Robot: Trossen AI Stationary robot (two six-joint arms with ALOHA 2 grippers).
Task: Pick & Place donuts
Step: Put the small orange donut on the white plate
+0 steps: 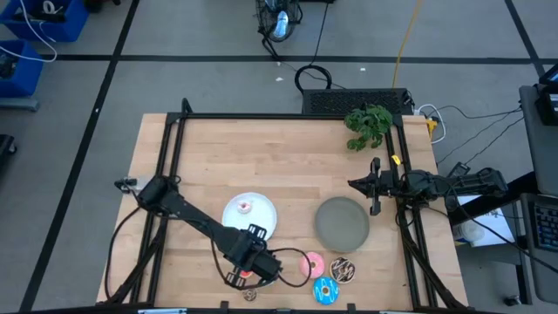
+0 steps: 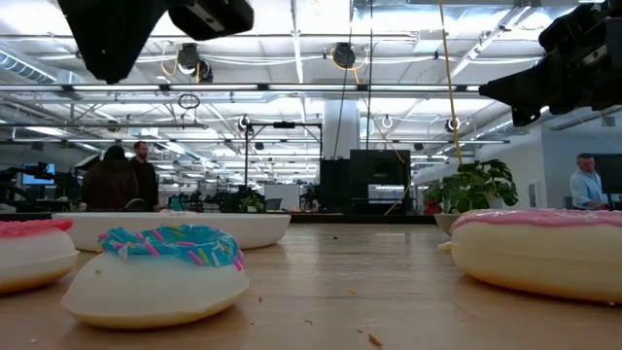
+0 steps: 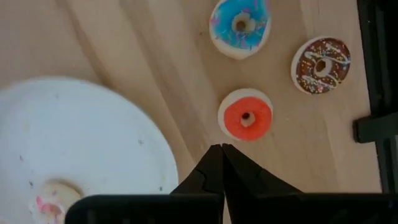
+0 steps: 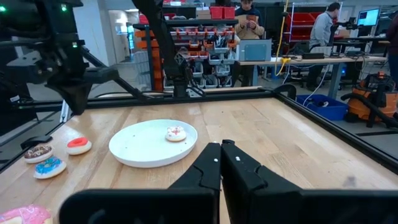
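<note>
My left gripper (image 3: 222, 151) is shut and hangs above the table between the white plate (image 3: 93, 137) and the near rail, touching nothing. Just ahead of its tips lies a small red donut (image 3: 245, 116). Farther toward the table's right lie a small blue sprinkled donut (image 3: 239, 25) and a small brown one (image 3: 321, 62). A small whitish donut (image 1: 243, 208) lies on the white plate (image 1: 261, 222). A pink (image 1: 312, 264) donut lies flat near the near edge. My right gripper (image 1: 351, 184) is shut and waits in the air beside the right rail.
An empty grey plate (image 1: 342, 223) sits right of the white one. A plant (image 1: 368, 126) stands at the far right corner. Black frame rails (image 3: 373, 56) run around the tabletop, and a bracket (image 3: 375, 127) juts in at the near rail. People stand in the room beyond.
</note>
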